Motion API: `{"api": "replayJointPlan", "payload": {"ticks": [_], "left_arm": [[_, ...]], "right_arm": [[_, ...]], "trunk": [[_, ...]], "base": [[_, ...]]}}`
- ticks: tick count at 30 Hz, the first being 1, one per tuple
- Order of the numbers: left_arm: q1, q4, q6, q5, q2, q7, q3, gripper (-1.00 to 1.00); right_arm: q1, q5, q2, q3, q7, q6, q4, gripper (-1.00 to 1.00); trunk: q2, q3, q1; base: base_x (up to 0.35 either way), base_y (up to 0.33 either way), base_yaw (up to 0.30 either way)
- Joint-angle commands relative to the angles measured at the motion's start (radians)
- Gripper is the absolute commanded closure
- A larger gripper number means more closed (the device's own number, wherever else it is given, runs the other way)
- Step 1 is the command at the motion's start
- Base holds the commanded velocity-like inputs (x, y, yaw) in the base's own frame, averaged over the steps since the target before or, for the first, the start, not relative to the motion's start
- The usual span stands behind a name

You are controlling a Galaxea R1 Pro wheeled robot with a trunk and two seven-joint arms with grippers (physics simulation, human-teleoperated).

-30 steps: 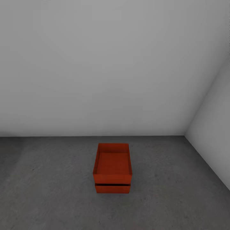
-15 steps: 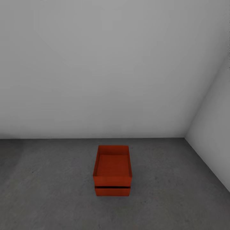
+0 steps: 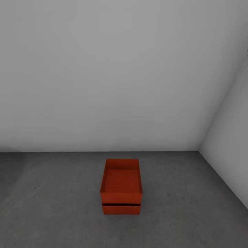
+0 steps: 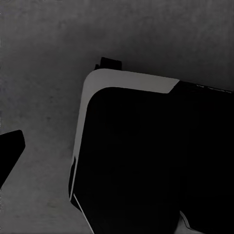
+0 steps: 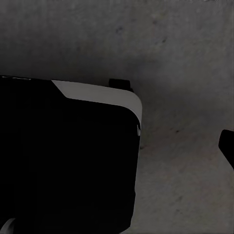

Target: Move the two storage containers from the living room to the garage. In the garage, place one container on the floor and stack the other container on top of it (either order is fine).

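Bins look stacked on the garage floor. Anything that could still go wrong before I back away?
The upper container overhangs the lower container toward the camera, so the stack may not be squarely seated; a bump could shift it. The wrist views show the robot's dark base over concrete floor, so the fingers' state is unverifiable.

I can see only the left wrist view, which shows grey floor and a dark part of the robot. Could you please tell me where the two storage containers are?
Observer: In the head view, the upper container sits on the lower container, which is on the concrete floor.
Operator: Thank you. Are they close to a wall?
Observer: They stand a little out from the grey back wall. A side wall is off to the robot's right.
Operator: Is there anything inside the top one?
Observer: No, its open top faces up and the inside looks empty.
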Motion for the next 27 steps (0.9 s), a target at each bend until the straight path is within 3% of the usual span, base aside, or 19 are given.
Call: {"api": "replayJointPlan", "payload": {"ticks": [1,10,18,27], "left_arm": [[0.000,0.000,0.001,0.010,0.001,-0.004,-0.009,-1.00],[0.000,-0.017,0.001,0.010,0.001,-0.004,-0.008,-1.00],[0.000,-0.019,0.001,0.009,0.002,-0.004,-0.009,-1.00],[0.000,-0.020,0.001,0.009,0.002,-0.004,-0.009,-1.00]], "right_arm": [[-0.001,-0.010,0.001,0.009,-0.002,-0.006,0.003,-1.00],[-0.001,-0.009,0.001,0.009,0.010,-0.006,0.003,-1.00],[-0.001,-0.005,0.000,0.009,0.074,-0.006,0.003,-1.00],[-0.001,-0.007,0.001,0.009,0.065,-0.004,0.004,-1.00]], "trunk": [[-0.001,0.001,0.000],[-0.001,0.015,0.000],[-0.001,0.028,0.000],[-0.001,0.043,0.000]], "base": [[0.000,0.000,0.000],[0.000,0.000,0.000],[0.000,0.000,0.000],[0.000,0.000,0.000]]}}
